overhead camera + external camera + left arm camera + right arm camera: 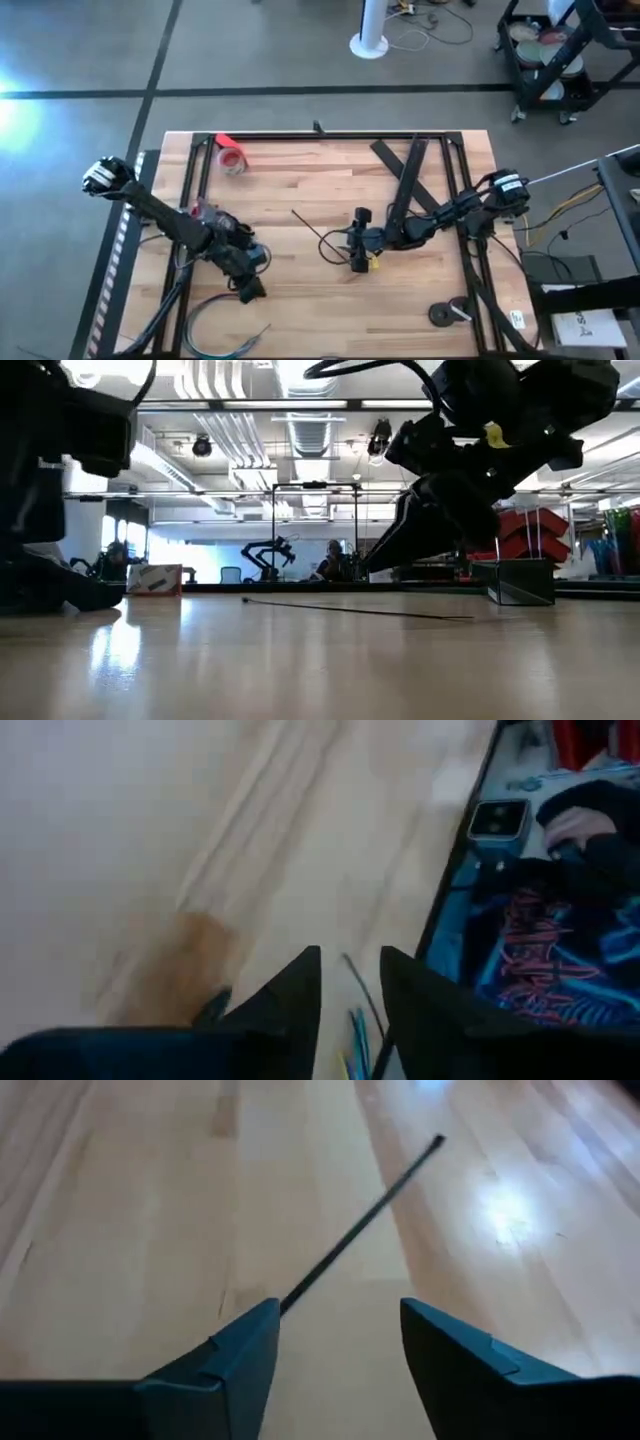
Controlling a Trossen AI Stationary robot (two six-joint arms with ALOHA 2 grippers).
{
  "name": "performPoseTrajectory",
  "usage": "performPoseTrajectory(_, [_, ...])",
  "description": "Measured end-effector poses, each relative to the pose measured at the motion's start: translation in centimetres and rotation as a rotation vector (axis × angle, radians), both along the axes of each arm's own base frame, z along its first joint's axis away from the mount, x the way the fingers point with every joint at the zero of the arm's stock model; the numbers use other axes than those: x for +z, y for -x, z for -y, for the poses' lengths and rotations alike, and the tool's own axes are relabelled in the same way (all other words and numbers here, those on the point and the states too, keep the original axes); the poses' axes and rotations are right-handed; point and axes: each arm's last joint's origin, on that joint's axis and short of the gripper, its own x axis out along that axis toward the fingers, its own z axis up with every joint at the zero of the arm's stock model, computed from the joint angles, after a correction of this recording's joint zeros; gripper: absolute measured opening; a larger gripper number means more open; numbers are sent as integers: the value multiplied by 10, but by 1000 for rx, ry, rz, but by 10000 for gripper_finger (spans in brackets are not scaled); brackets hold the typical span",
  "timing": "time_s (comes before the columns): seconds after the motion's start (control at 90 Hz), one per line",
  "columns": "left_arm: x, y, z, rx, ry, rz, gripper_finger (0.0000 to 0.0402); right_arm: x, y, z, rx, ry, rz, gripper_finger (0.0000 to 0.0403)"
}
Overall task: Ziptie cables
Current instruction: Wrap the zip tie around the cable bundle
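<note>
High view first: we judge the job barely begun, since the thin straight dark plastic ziptie (309, 228) lies loose on the pale wooden table (300, 180), well apart from the loose green and dark cables (215, 325) near the front edge on our left. Nothing is looped or cinched; picking up the strip, carrying it to the bundle and closing it all remain.

Our right gripper (358, 252) sits low at the table's middle, at the ziptie's near end. From the right wrist, its fingers (230, 1355) stand spread, the strip (360, 1225) running out across the wood from beside one of them; we cannot tell whether it touches.

Our left gripper (248, 290) hangs just above the cables, jaws parted, holding nothing, wire ends (352, 1025) showing between them.

The ziptie looks wire-thin and nearly flat on the wood.
</note>
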Motion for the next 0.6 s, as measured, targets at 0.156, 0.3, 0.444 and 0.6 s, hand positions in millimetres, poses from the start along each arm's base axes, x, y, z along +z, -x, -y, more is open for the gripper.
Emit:
performPoseTrajectory(0.156, [12,-5,4,-10,34,26,75,0,0,7,-21,4,-8,160])
performPoseTrajectory(0.3, [22,-10,5,24,21,79,69,3,-3,8,37,80,-23,137])
performPoseTrajectory(0.444, [23,-16,3,-10,-173,213,62,7,-9,8,86,156,-29,106])
performPoseTrajectory(0.6, [21,-14,4,-18,-152,176,61,10,-12,12,31,105,-6,70])
